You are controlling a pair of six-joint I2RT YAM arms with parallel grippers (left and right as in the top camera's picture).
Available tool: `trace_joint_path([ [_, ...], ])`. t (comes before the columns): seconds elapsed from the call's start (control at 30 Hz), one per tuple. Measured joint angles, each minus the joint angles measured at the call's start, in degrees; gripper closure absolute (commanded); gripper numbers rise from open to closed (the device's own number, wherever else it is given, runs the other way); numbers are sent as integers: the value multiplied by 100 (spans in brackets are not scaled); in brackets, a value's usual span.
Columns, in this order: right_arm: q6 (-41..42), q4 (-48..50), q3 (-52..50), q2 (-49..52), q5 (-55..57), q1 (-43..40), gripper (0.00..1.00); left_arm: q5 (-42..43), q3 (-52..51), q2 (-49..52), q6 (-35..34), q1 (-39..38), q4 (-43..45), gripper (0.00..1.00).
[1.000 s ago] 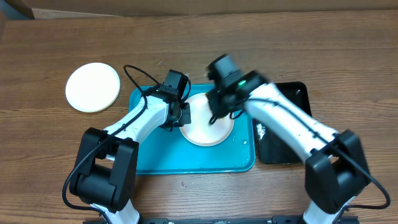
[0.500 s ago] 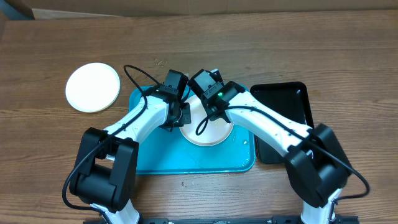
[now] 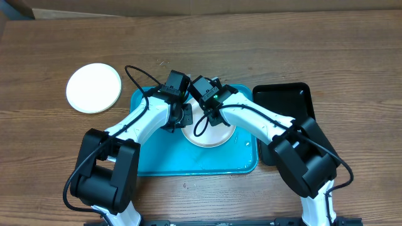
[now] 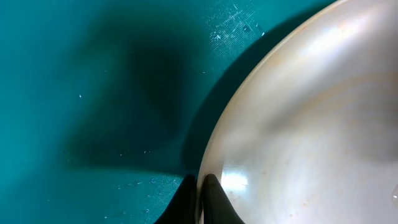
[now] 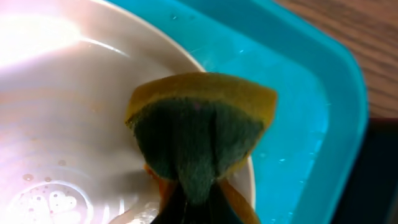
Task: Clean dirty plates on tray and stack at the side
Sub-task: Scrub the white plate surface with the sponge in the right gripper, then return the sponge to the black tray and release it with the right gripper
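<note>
Atop glossy rnd plate (image 5: pixel 62 93): folded sponge (image 5: pixel 199 134)

The plate (image 3: pixel 217 137) is glossy white, the tray (image 3: pixel 157 160) turquoise. The sponge (image 5: pixel 199 127) is yellow with a dark green scrub face. My left fingers (image 4: pixel 214 199) are black. The other plate (image 3: pixel 93 87) is white, the counter (image 3: pixel 251 44) brown wood-grain, the small tray (image 3: pixel 292 103) black.

Robot lab bench: wood-grain table (image 3: pixel 282 37), left arm (image 3: pixel 135 122) and right arm (image 3: pixel 264 119) mounted at near edge, cardboard (image 3: pixel 220 5) along far edge.
</note>
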Motion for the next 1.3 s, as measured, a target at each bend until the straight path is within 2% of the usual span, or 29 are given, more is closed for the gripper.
trace_joint_path([
  [0.5,-199,-188,155,50,-2323,-837,96,0,0,2,0,0,0,96],
  [0.73,-240,-328,155,50,-3075,-739,96,0,-2,2,0,0,0,96],
  [1.0,-273,-479,280,103,-4489,-678,96,0,0,2,2,0,0,96],
  [1.13,-461,-835,756,90,-5187,-1062,96,0,0,2,4,0,-2,95],
  [1.3,-608,-1486,977,-197,-5219,-1851,96,-2,0,2,7,0,-2,95],
])
